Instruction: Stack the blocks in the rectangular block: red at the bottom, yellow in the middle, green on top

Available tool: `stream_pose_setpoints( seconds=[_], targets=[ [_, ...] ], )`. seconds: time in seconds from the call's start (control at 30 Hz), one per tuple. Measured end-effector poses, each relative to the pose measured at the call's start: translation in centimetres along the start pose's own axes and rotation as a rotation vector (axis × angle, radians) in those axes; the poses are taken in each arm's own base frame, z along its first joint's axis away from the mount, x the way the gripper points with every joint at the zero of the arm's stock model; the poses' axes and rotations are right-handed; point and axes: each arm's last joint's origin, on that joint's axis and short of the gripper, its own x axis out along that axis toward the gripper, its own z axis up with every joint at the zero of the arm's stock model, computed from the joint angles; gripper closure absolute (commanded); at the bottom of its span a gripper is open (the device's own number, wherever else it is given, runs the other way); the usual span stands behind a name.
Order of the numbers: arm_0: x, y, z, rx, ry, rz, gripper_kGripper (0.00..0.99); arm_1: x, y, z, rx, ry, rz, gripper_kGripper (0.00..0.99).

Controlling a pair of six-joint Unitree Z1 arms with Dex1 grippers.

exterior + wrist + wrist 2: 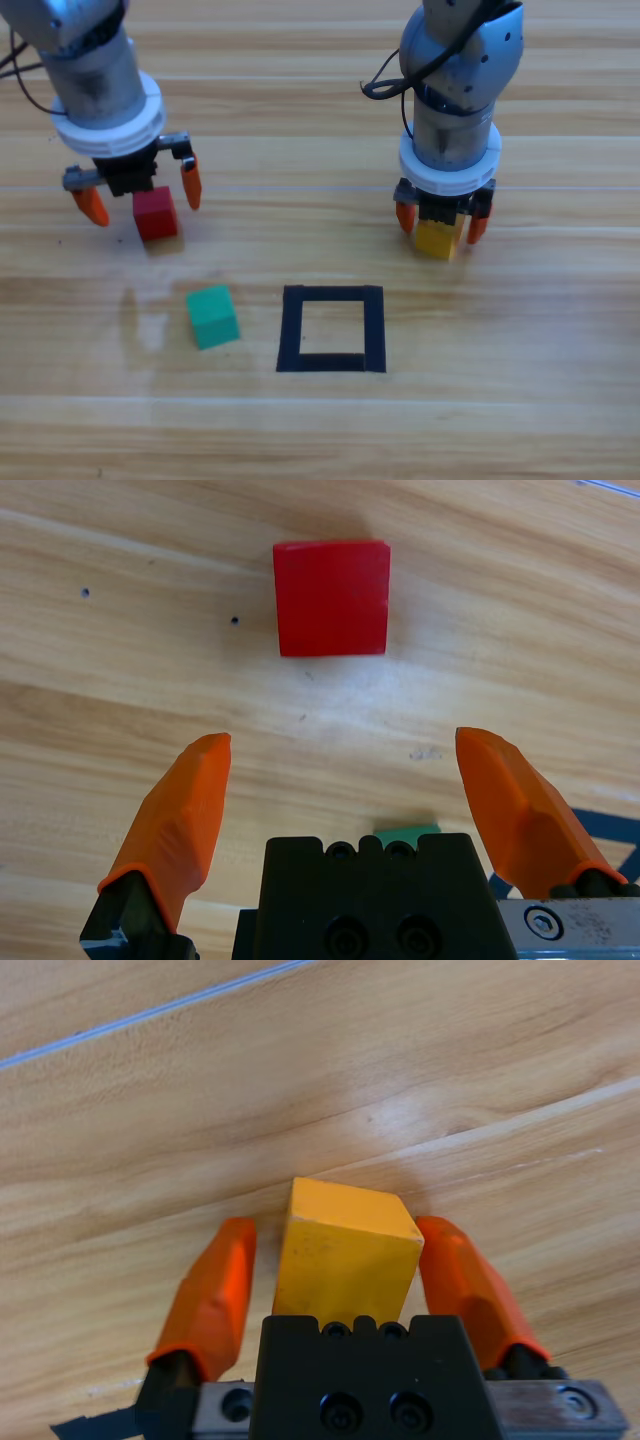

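Two grippers are over the table (pixel 330 440), so let's go from the left. Left gripper (pixel 140 195) has its orange fingers (pixel 178 820) spread wide, wider than a cube, and nothing is clamped. The red cube (pixel 156 213) sits on the wood between those fingertips in the high view; the left wrist view shows it just ahead of the tips, touching neither. Nearer the bottom edge and slightly right of that gripper lies the green cube (pixel 213 316), alone, apart from everything. Next, the tape square (pixel 332 329), lying beside green and holding no cube. Over to the right gripper (pixel 441 223): its fingers (pixel 212 1295) are drawn in close on either side of the yellow cube (pixel 437 240), which stands between them up and to the right of the square.
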Motion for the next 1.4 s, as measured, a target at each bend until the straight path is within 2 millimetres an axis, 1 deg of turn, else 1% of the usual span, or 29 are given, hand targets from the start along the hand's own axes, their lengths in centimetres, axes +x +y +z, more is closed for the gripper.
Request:
stream_pose_setpoints(
  seconds=[0.07,0.1,0.13,0.2,0.27,0.3,0.33,0.4,0.47,0.53,0.6,0.63,0.7,0.77,0.87,1.0,1.2,1.33,1.4],
  targets=[
    [1.1,-0.2,0.4,-0.004,0.014,0.015,0.031,0.0,-0.1,0.1,-0.034,0.013,0.007,0.553],
    [1.5,-0.3,0.6,-0.004,0.021,0.021,0.031,0.0,-0.1,0.1,-0.042,0.013,0.007,0.656],
    [2.0,-0.5,0.7,-0.003,0.025,0.025,0.031,0.1,-0.1,0.1,-0.052,0.014,0.006,0.729],
    [2.7,-0.8,1.1,-0.001,0.030,0.030,0.031,0.1,-0.2,0.0,-0.089,0.013,0.016,0.827],
    [3.1,-1.1,1.3,0.002,0.032,0.031,0.047,0.1,-1.0,-0.4,-0.126,0.010,0.055,0.832],
    [3.3,-1.1,1.3,0.002,0.032,0.032,0.047,0.3,-1.6,-0.8,-0.145,0.015,0.085,0.832],
    [3.4,-1.2,1.4,0.002,0.032,0.031,0.047,-0.1,-2.3,-1.1,-0.176,-0.003,0.131,0.832],
    [3.4,-1.3,1.5,0.004,0.026,0.026,0.047,-0.3,-3.7,-2.1,-0.225,-0.003,0.168,0.832],
    [3.4,-1.3,1.5,0.005,0.020,0.020,0.051,-1.4,-4.6,-2.5,-0.240,-0.004,0.194,0.832],
    [3.4,-1.3,1.7,0.006,0.016,0.017,0.057,-3.3,-5.1,-2.4,-0.248,-0.028,0.223,0.830],
    [3.5,-1.1,1.9,0.010,0.013,0.014,0.057,-5.8,-5.9,-2.5,-0.274,-0.062,0.238,0.830],
    [3.5,-0.9,2.1,0.013,0.011,0.014,0.057,-7.5,-6.7,-2.6,-0.304,-0.091,0.245,0.830],
    [3.5,-0.7,2.3,0.009,0.008,0.013,0.056,-9.2,-7.7,-3.0,-0.332,-0.118,0.254,0.830],
    [3.5,-0.3,2.7,0.000,0.006,0.013,0.056,-10.4,-8.7,-3.7,-0.339,-0.127,0.252,0.830],
    [3.6,0.1,3.2,-0.012,-0.003,0.008,0.057,-10.7,-9.5,-4.6,-0.353,-0.118,0.244,0.830],
    [3.6,0.0,3.5,-0.017,-0.020,-0.006,0.073,-10.6,-9.4,-5.0,-0.398,-0.118,0.240,0.830],
    [4.0,-0.1,3.6,-0.017,-0.018,-0.004,0.108,-10.4,-9.5,-5.2,-0.409,-0.113,0.235,0.829],
    [5.0,-0.2,3.7,-0.015,-0.003,0.008,0.116,-10.4,-9.5,-5.2,-0.410,-0.111,0.233,0.830],
    [5.6,-0.2,3.7,-0.015,0.006,0.016,0.137,-10.4,-9.5,-5.2,-0.410,-0.111,0.233,0.829]
  ],
)
